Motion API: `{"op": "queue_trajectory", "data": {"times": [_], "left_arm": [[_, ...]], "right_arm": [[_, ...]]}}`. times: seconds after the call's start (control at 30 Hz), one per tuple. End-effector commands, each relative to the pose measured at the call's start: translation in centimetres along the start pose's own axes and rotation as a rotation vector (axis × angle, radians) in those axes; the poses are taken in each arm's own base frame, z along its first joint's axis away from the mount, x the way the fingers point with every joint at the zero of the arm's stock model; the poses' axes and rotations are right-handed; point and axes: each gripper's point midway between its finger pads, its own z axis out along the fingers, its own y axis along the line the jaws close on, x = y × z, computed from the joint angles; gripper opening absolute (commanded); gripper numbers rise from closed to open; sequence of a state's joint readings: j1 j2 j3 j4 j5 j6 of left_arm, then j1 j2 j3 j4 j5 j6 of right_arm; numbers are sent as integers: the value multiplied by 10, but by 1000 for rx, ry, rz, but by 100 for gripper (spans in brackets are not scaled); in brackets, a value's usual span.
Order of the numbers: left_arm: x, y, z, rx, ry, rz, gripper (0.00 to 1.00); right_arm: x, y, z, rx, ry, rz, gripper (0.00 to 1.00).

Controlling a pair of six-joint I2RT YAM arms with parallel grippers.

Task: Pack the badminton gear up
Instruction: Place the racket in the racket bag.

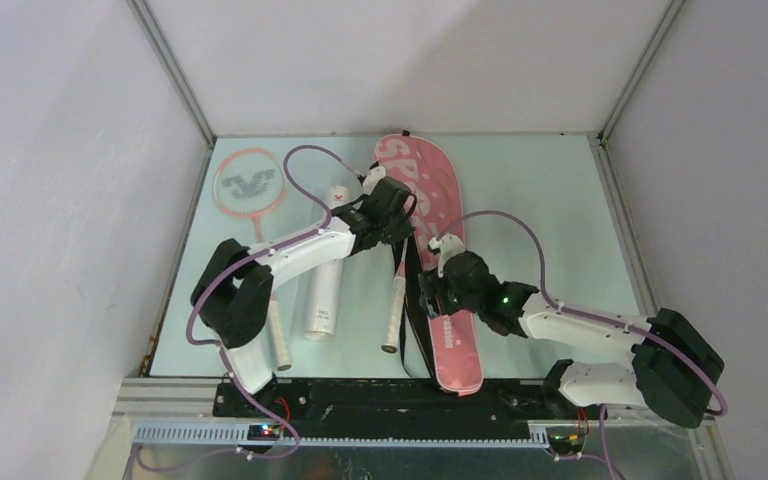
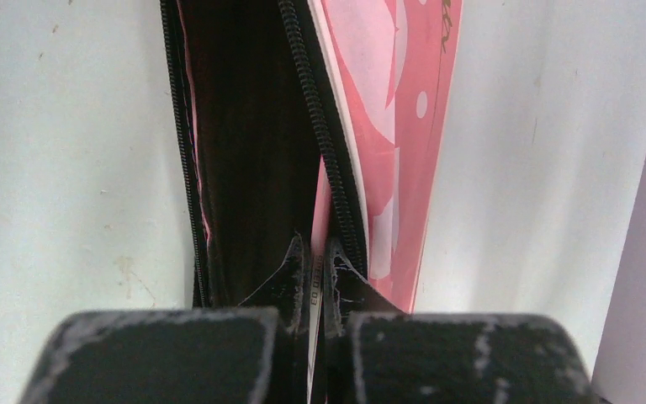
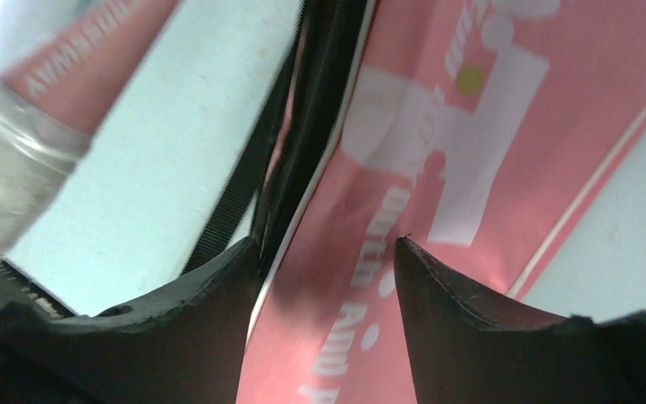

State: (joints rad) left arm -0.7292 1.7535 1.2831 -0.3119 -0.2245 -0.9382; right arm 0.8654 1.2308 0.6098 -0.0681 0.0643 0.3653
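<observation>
Left claw (image 2: 313, 265) pinches racket shaft at mouth of pink fabric racket bag (image 2: 387, 168); right claw (image 3: 328, 252) gapes wide, panel beneath it: thin shaft could slip, mouth collapsing.

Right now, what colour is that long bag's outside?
The bag is pink with white lettering and dots; clearest in the top view.

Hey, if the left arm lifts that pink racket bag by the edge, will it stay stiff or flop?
Probably floppy: the racket bag looks like thin fabric, its unzipped edge gaping beside the racket shaft the left gripper pinches. Lifted there, only the flap would likely rise while the rest sags. Its loose black strap may trail.
</observation>
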Motion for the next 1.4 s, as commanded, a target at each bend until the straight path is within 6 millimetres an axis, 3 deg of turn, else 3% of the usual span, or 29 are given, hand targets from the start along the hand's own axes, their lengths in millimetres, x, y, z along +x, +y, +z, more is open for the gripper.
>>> {"op": "queue_trajectory", "data": {"times": [0.0, 0.1, 0.17, 0.23, 0.27, 0.33, 0.47, 0.5, 0.53, 0.57, 0.6, 0.63, 0.8, 1.0, 1.1, 1.37], "left_arm": [[-25, -11, 4, 14, -117, -93, 0], [-29, -6, 5, -16, -141, -105, 0], [-31, 0, 5, -44, -159, -112, 0], [-33, 3, 6, -55, -173, -130, 0], [-34, 3, 6, -53, -181, -146, 0], [-35, 1, 8, -45, -190, -184, 0], [-35, 3, 14, -63, -201, -249, 0], [-34, 5, 17, -77, -205, -256, 0], [-34, 6, 17, -85, -205, -276, 0], [-33, 7, 20, -91, -200, -276, 0], [-32, 6, 20, -97, -198, -280, 0], [-29, 8, 22, -110, -193, -283, 0], [-20, 30, 27, -222, -221, -352, 0], [-15, 30, 31, -288, -200, -457, 0], [-26, 20, 29, -283, -183, -497, 0], [-52, 7, 12, -154, -127, -654, 0]], "right_arm": [[16, -18, -9, 240, 31, 28, 61], [22, -14, -21, 327, 22, 47, 59], [21, -10, -31, 363, 6, 35, 50], [23, -8, -38, 377, 2, 44, 24], [22, -7, -40, 375, -4, 55, 5], [16, -2, -42, 350, -33, 86, 0], [-6, 36, -49, 109, -89, 140, 0], [-14, 54, -51, 5, -107, 164, 0], [-20, 55, -57, -46, -134, 187, 0], [-29, 74, -63, -172, -156, 211, 0], [-34, 71, -69, -217, -186, 259, 0], [-44, 90, -79, -352, -209, 280, 0], [-63, 99, -107, -559, -289, 368, 0], [-53, 109, -106, -640, -254, 375, 0], [-44, 115, -105, -665, -228, 335, 0], [4, 120, -94, -678, -133, 197, 0]]}}
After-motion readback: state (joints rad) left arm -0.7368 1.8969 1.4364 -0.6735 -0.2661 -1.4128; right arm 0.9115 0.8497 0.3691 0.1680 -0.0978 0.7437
